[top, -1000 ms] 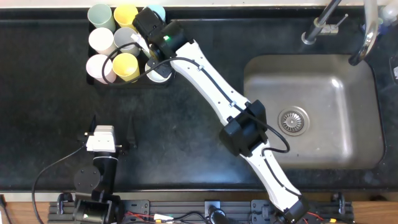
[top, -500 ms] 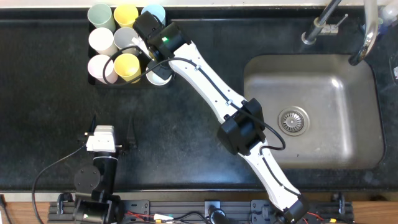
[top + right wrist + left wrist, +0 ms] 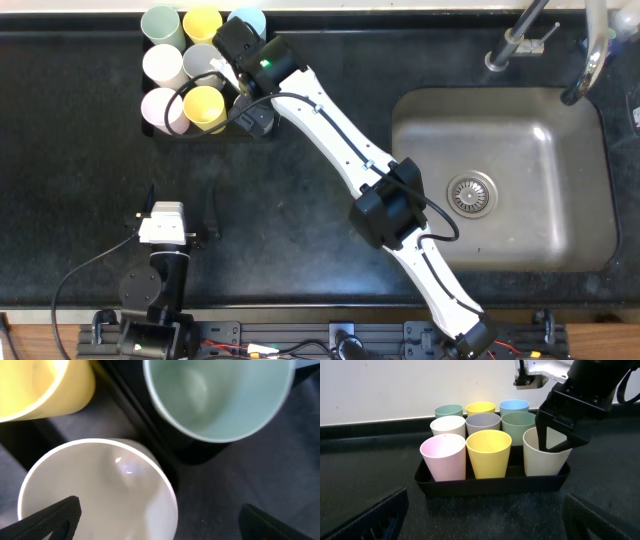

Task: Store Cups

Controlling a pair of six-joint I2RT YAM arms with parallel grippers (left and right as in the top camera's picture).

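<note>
Left gripper sat low over the black table near its own base, jaws spread wide, nothing in them. Black tray was at the table's back-left, holding nine upright cups in three rows of three. In the row nearest the arms were the pink cup, the yellow cup and the cream cup, the last in the tray's right-hand corner slot. The right arm reached across from the right. Right gripper was directly above the cream cup, jaws released and apart on either side of its rim. Couldn't tell if a finger touched the rim. A pale green cup stood just behind. The steel sink was well off to the right.
</note>
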